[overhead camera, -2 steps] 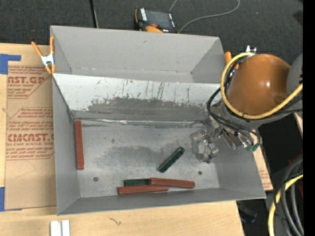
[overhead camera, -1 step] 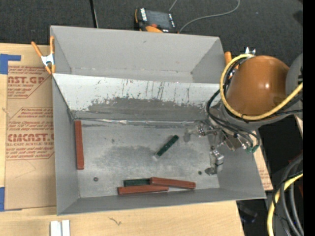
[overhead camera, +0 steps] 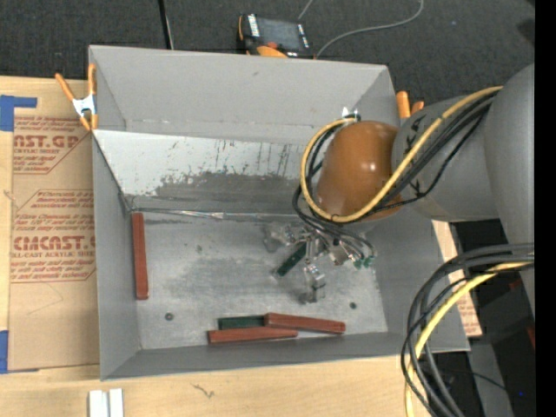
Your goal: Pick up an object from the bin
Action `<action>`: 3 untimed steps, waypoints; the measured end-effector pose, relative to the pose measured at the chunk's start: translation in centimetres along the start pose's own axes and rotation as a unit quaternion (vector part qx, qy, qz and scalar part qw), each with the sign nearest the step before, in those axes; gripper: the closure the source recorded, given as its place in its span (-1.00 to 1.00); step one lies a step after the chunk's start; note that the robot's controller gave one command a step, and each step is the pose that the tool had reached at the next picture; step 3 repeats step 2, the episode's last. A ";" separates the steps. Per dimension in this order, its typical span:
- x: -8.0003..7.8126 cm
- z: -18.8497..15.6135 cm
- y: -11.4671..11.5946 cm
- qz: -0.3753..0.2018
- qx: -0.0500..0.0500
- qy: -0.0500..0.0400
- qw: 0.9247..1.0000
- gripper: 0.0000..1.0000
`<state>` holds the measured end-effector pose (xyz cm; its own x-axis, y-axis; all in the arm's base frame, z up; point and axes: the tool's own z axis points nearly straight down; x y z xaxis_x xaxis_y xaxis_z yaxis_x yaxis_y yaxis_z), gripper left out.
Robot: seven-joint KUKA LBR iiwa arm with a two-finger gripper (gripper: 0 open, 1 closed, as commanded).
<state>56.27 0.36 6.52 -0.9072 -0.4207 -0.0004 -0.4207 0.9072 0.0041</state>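
the claw point(overhead camera: 307, 269) is low beside a small green stick point(overhead camera: 291, 262), its gap i can't tell, so i'd centre it before squeezing.

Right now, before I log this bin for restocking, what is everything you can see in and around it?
bin: one, grey metal, middle of the view
left stick: one, red-brown, on the floor along the left wall
front sticks: two, red-brown, lying along the front wall
front green stick: one, dark green, by the front wall against the red-brown pair
tilted green stick: one, green, right of the floor's middle, at the gripper
device: one, black and orange, outside behind the bin, cable attached
gripper: one, metal, down at the tilted green stick
orange cover: one, orange-brown, on the wrist above the gripper
cables: several, yellow and black, looped round wrist and arm
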 end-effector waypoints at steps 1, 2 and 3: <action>0.0 -0.5 -0.2 0.001 0.001 -0.001 1.000 1.00; 3.9 -14.9 -1.4 0.004 0.004 -0.004 1.000 1.00; 3.9 -14.9 -1.4 0.004 0.004 -0.004 1.000 1.00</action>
